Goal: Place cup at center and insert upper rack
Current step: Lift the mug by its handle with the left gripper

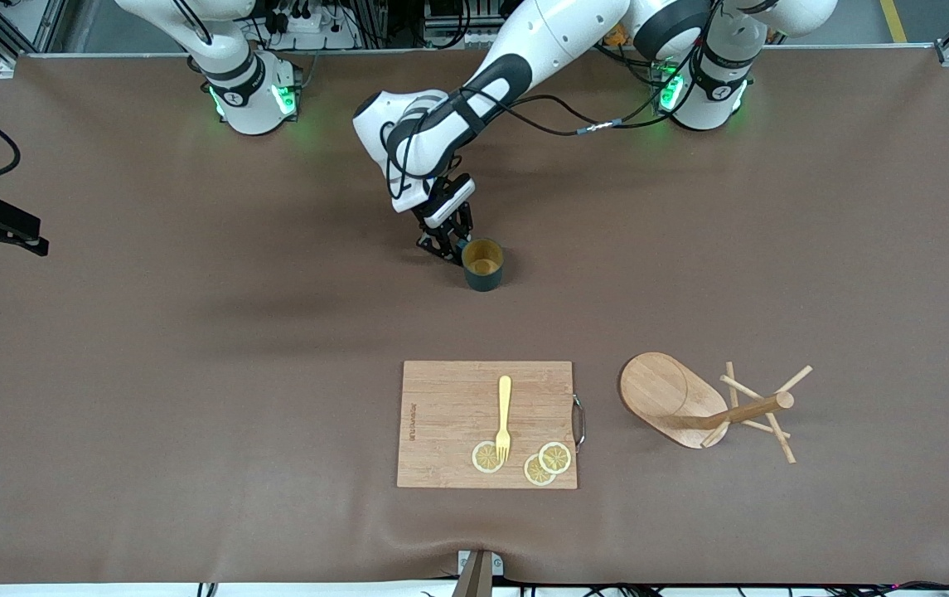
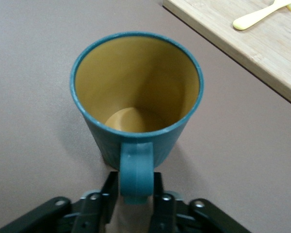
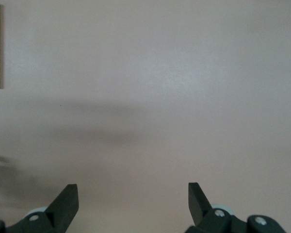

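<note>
The left gripper [image 2: 135,201] pinches the handle of the dark teal cylindrical cup [image 1: 483,264], upright mid-table. Such a narrow hold could let it swing. The right gripper [image 3: 133,201] waits, fingers wide apart and empty.

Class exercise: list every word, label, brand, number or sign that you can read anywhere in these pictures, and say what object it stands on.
Nothing can be read for certain.
Cutting board: a short burned-in mark along the edge toward the right arm's end, too small to read.
Round emblems on the two robot bases: signs only, no legible letters.
Cup, fork, lemon slices, upper rack: no text.
</note>
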